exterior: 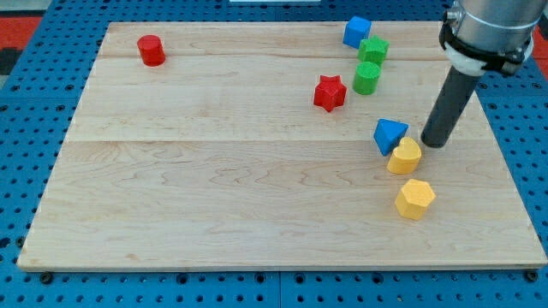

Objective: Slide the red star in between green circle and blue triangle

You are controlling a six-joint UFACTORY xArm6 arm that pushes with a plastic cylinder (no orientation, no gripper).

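Note:
The red star [330,92] lies on the wooden board, upper middle right. The green circle [366,78] stands just to its right and a little higher. The blue triangle [389,135] lies lower right of the star, touching a yellow block [404,157]. My tip [433,143] rests on the board just right of the blue triangle and the yellow block, well to the right of the red star.
A blue cube [357,32] and a green star [373,50] sit near the view's top right. A red cylinder [151,50] stands at the top left. A yellow hexagon [415,198] lies below the other yellow block. The wooden board [214,188] sits on a blue pegboard.

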